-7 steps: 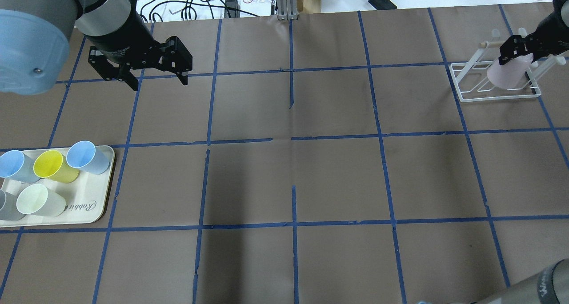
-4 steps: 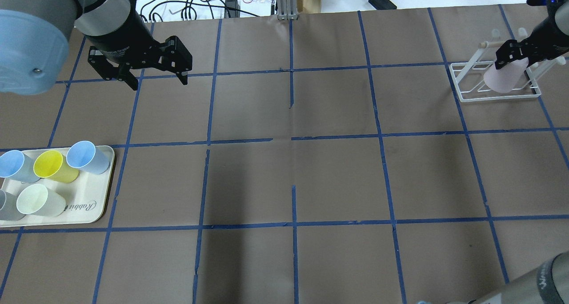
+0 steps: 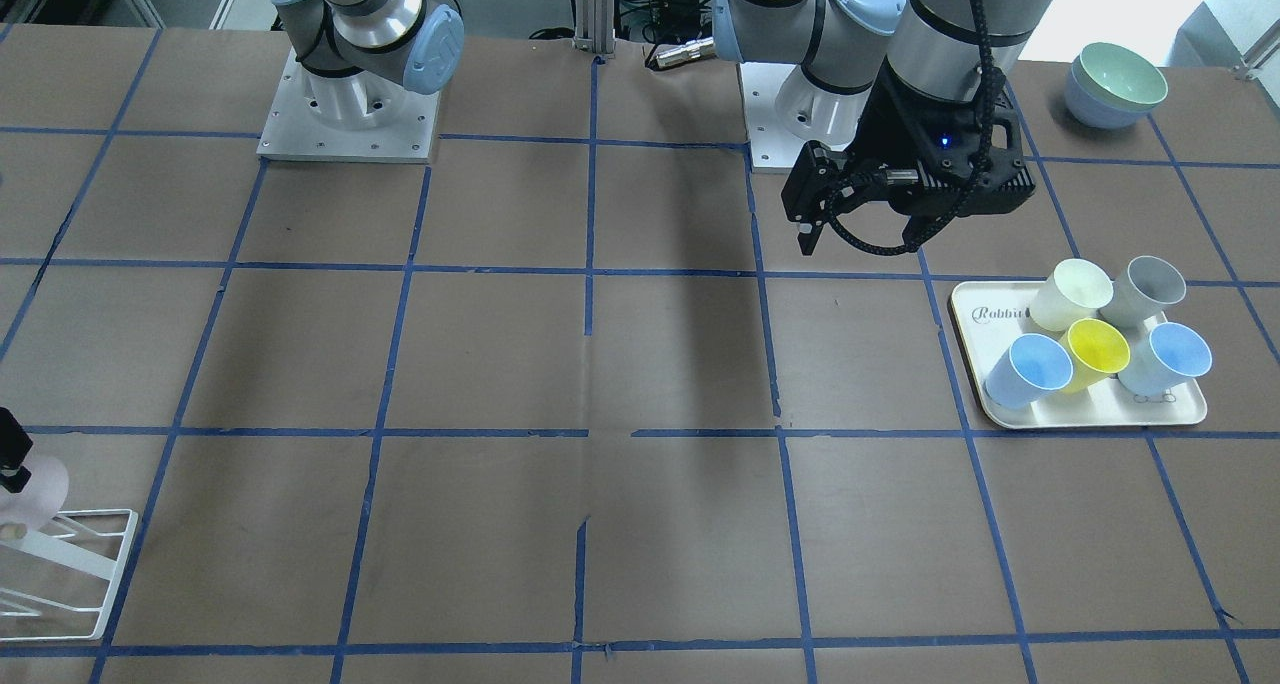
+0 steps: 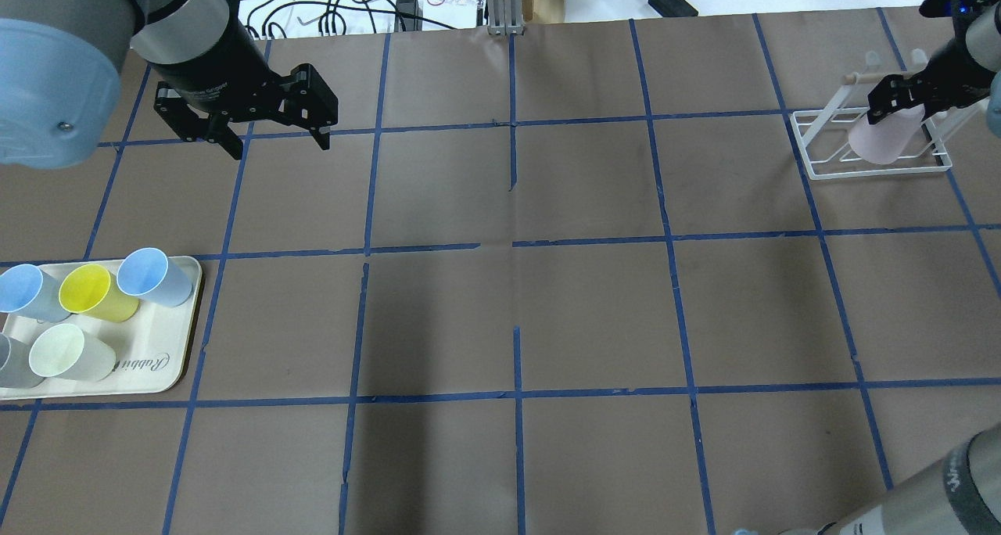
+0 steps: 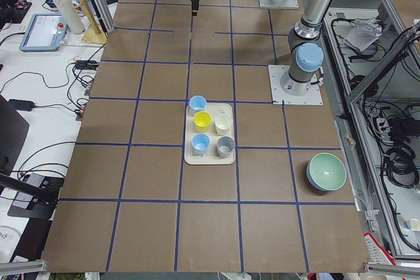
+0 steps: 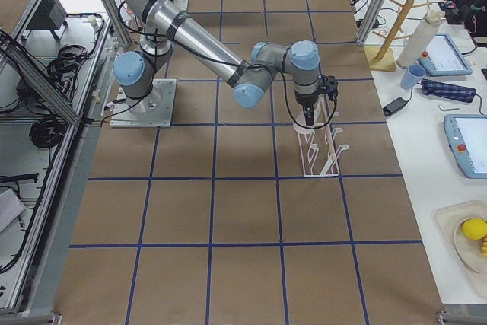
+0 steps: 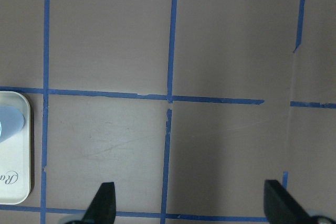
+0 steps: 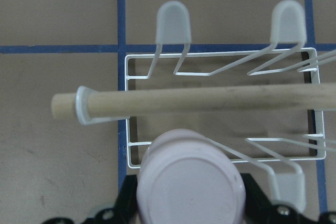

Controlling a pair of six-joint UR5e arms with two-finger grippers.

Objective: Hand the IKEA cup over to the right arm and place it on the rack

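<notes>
Clamping IKEA cup (image 4: 882, 138) over rack (image 4: 817, 171) with right jaws; left jaws apart, empty. Risk if released unseated: toppling onto bench (image 4: 547, 300).

Silver tubular left arm (image 4: 184, 15), pale blue joint caps (image 4: 39, 89), black left pincer (image 4: 280, 149), braided black cable (image 3: 978, 24), blue light (image 3: 943, 142)

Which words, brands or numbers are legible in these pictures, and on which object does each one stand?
"Rabbit", in cursive script, on the tray; further letters may be hidden.
White print on the black wrist of the left end effector: too blurred to read.
Grey lettering on the right arm, at the overhead view's bottom edge: cut off, unreadable.
No numbers are legible.
</notes>
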